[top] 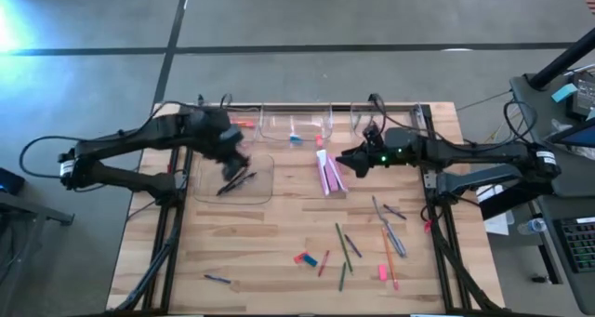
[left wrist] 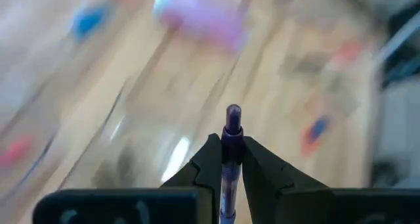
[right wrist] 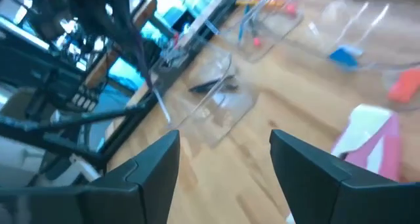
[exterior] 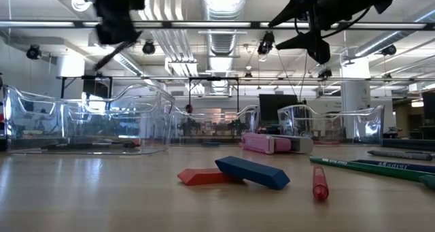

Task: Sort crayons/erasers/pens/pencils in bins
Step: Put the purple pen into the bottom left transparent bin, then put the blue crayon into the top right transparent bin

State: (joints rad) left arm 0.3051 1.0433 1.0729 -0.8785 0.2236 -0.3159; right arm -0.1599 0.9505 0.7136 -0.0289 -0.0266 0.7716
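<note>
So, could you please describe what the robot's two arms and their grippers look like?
Both arms are dark, almost black, jointed links with black cables looping along them. Each has a white band near its base. The right arm carries a small green light near the wrist. The left gripper has two black wedge-shaped fingers tapering to tips; the right gripper has broad, flat, dark angular fingers.

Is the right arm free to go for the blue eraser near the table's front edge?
Probably yes: right pincer is open and empty, and nothing stands between it and the blue eraser, which lies against a red one.
</note>
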